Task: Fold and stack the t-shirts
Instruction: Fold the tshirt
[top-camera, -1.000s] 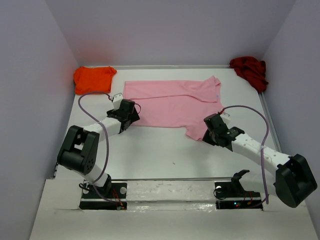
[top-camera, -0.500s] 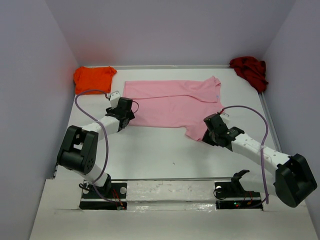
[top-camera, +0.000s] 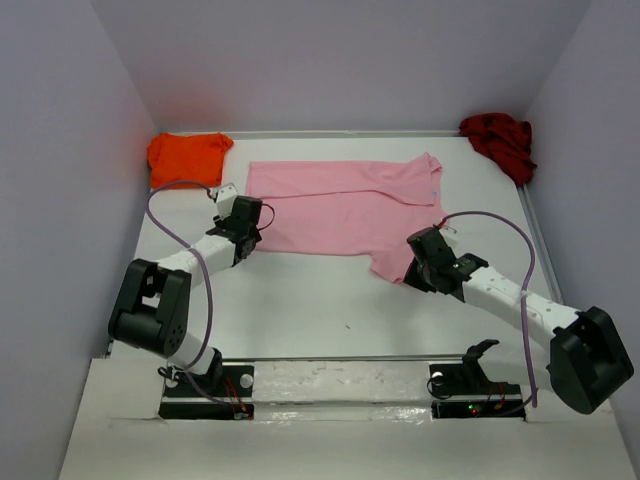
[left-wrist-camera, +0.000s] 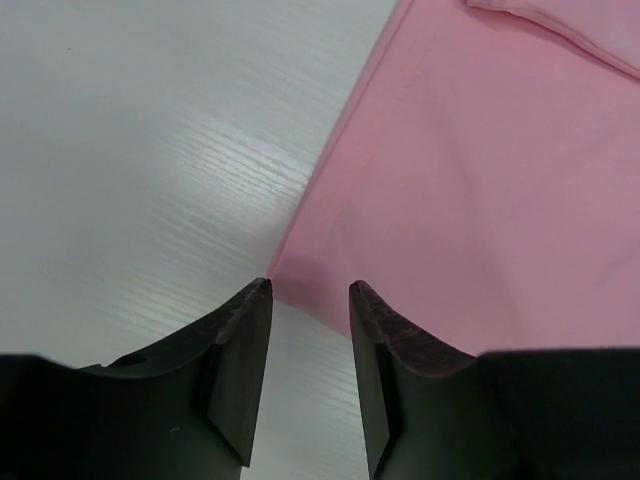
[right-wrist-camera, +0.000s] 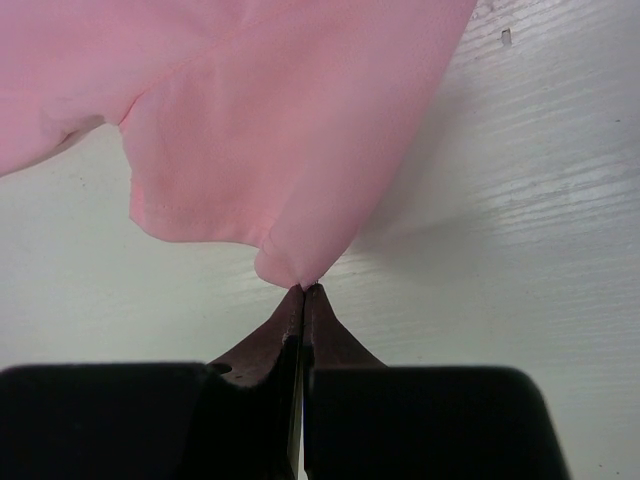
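Note:
A light pink t-shirt (top-camera: 340, 205) lies spread flat in the middle of the table. My left gripper (top-camera: 250, 232) stands at its near left corner. In the left wrist view the left gripper (left-wrist-camera: 310, 290) has its jaws apart, and the corner of the pink cloth (left-wrist-camera: 480, 180) lies between the tips. My right gripper (top-camera: 415, 262) is at the shirt's near right sleeve. The right wrist view shows the right gripper (right-wrist-camera: 303, 288) shut on a pinched fold of that pink sleeve (right-wrist-camera: 280, 120). An orange t-shirt (top-camera: 187, 157) lies folded at the back left, and a dark red t-shirt (top-camera: 498, 140) is bunched at the back right.
Pale walls enclose the white table (top-camera: 300, 300) on the left, back and right. Purple cables (top-camera: 520, 270) loop from both arms.
My left gripper has shifted a little to the left at the shirt's corner and its jaws have narrowed. The right arm and the shirts have not moved.

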